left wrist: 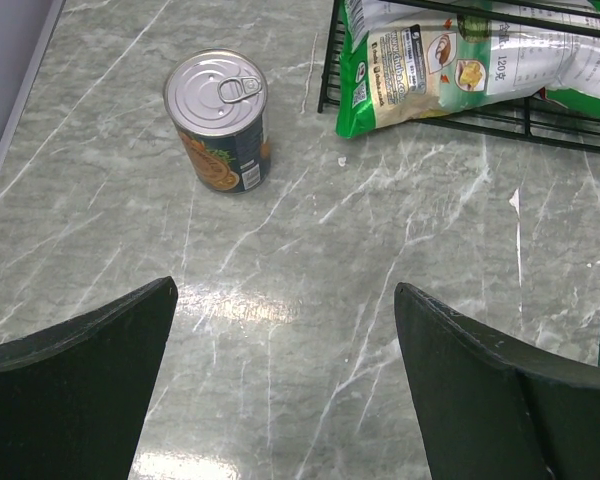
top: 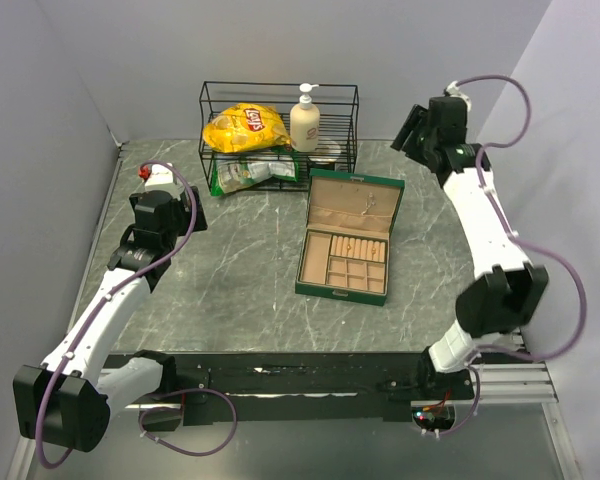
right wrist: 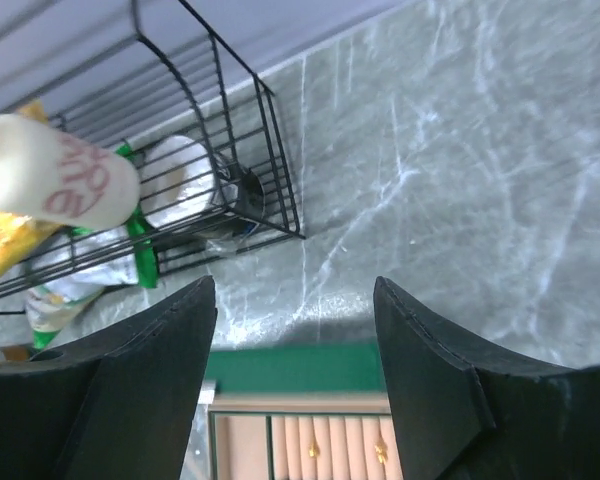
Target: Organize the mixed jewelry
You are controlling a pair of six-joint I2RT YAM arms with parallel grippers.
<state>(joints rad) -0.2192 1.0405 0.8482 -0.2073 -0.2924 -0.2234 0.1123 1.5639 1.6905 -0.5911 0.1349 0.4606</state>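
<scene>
Both pairs of fingers spread wide, holding nothing: left gripper [left wrist: 285,285] over bench [left wrist: 280,200], right gripper [right wrist: 294,282] with green jewelry box [right wrist: 300,366] at bottom centre.

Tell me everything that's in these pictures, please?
table: one, grey-green marble, under everything
wire rack: one, black, back of table
chip bag: one, yellow, in rack
pump bottle: one, cream, in rack
snack bag: one, green, low in rack
can: one, silver-topped, far left
jewelry box: one, green, open, centre
gold pieces: at least two, inside box
left claw: black, open, empty
right claw: black, open, empty
</scene>
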